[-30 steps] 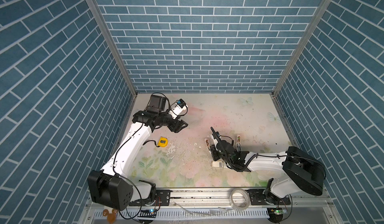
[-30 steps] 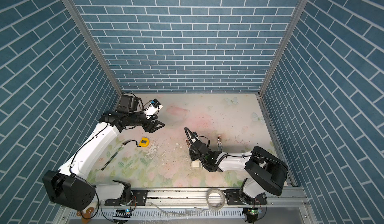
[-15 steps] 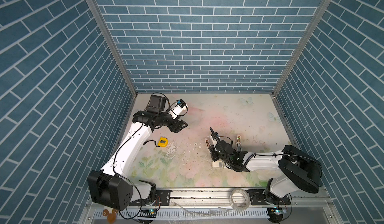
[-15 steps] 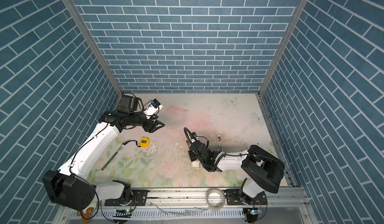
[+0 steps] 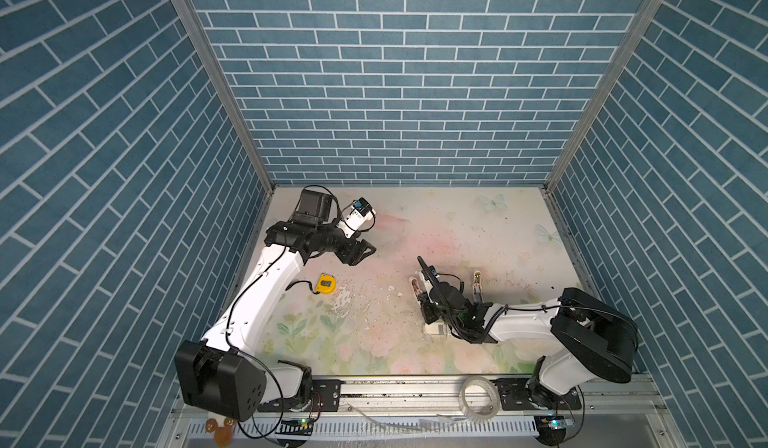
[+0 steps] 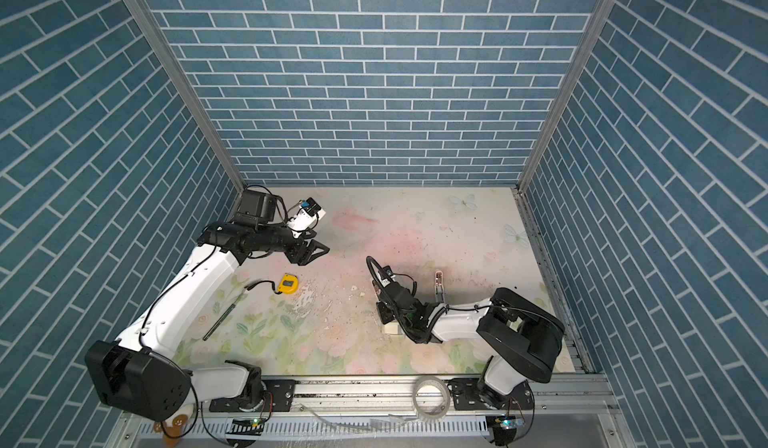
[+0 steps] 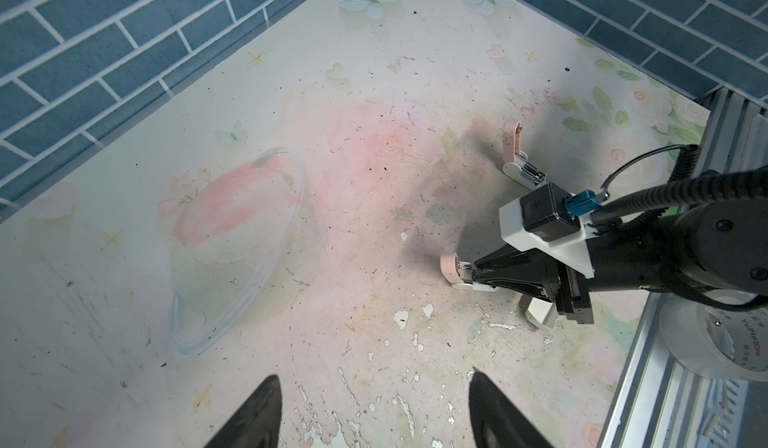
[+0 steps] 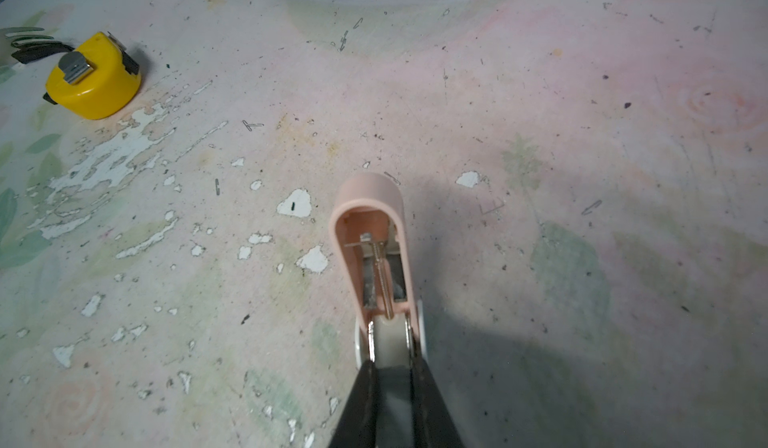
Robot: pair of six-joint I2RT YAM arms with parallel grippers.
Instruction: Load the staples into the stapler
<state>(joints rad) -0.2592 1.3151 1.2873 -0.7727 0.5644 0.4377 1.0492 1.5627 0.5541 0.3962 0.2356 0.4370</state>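
My right gripper (image 8: 390, 362) is shut on the white rear end of a pink stapler (image 8: 368, 233) lying low over the table, right of centre. Its pink lid is swung open, baring the metal channel and spring rod. Both top views show this gripper (image 5: 422, 300) (image 6: 380, 304), and so does the left wrist view (image 7: 467, 277). A white carton (image 5: 434, 328) (image 7: 540, 315) of staples lies under the right wrist; no strips show. My left gripper (image 7: 374, 377) hangs open and empty above the back left of the table (image 5: 365, 252).
A second pink stapler (image 5: 477, 285) (image 7: 515, 150), also open, stands just right of the held one. A yellow tape measure (image 5: 325, 283) (image 8: 93, 75) lies left of centre. A clear plastic bowl (image 7: 237, 238) sits at the back. A tape roll (image 5: 478, 396) rests on the front rail. Loose staples litter the mat.
The right arm's elbow has drifted slightly left while its gripper stays shut on the stapler. The left arm has not moved.
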